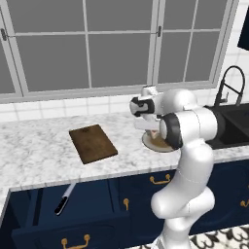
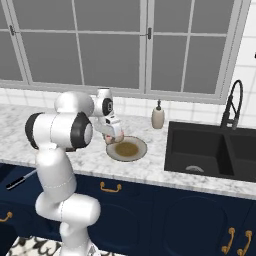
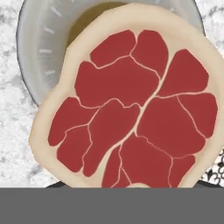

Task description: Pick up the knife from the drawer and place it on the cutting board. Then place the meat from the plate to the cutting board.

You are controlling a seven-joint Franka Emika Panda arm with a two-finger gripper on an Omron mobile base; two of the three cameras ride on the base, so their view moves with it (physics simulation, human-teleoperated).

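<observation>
My pincer (image 2: 114,136) has the meat (image 3: 131,109) clamped just above the plate (image 2: 127,149), while the knife (image 1: 64,198) sits in the open drawer (image 1: 73,214), cutting board (image 1: 92,143) bare.

We stood in a home kitchen: a marble counter (image 1: 34,146) ran beneath the window (image 1: 116,44), with a black sink (image 2: 210,145) and navy cabinets (image 2: 190,215) below.

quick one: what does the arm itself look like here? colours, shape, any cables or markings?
Glossy white arm built of rounded, bulbous segments, with dark grey-black rings at the joints. The hand is white with a black panel and ends in a small gripper. No cables or markings can be made out.
</observation>
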